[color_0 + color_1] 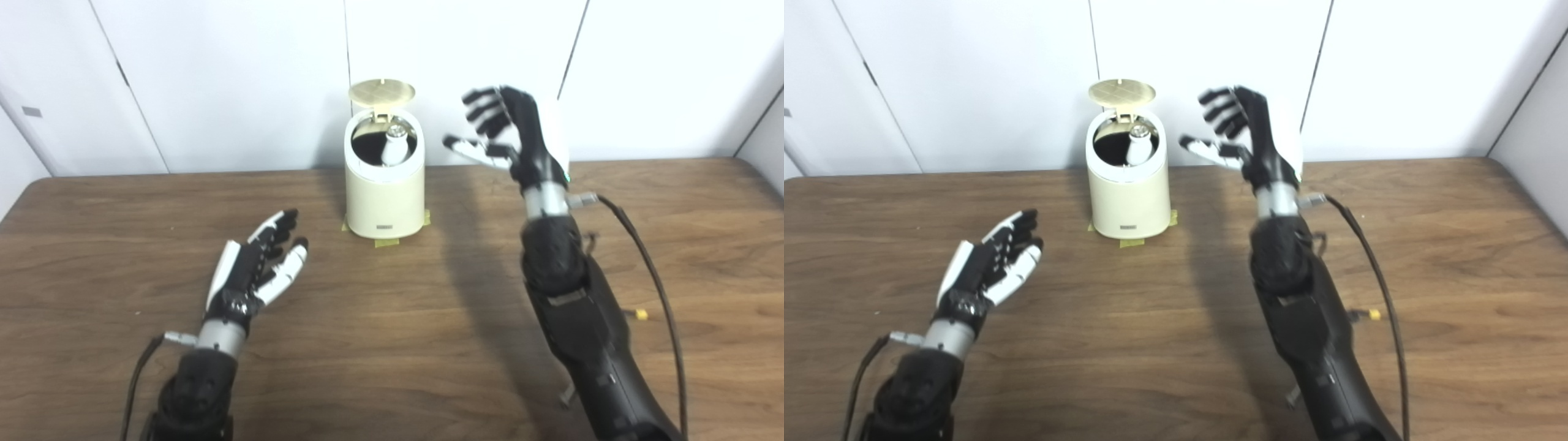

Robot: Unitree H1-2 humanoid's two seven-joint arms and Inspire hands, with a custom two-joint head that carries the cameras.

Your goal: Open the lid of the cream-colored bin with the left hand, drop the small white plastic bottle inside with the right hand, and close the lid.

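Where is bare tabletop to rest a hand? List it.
Bare wood: the wide stretch between the left hand and right forearm, in front of the bin, plus the table right of that arm. Crowded: beside the bin's rim, near the raised right hand.

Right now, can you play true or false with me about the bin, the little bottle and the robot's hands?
1. The lid of the cream bin is standing open. True.
2. The small white bottle is lying on the table. False: it sits inside the bin, its top showing in the opening.
3. The right hand is holding the bottle. False: it is open and empty, raised to the right of the bin.
4. The left hand is open, low over the table, away from the bin. True.
5. Yellow tape shows at the bin's base. True.
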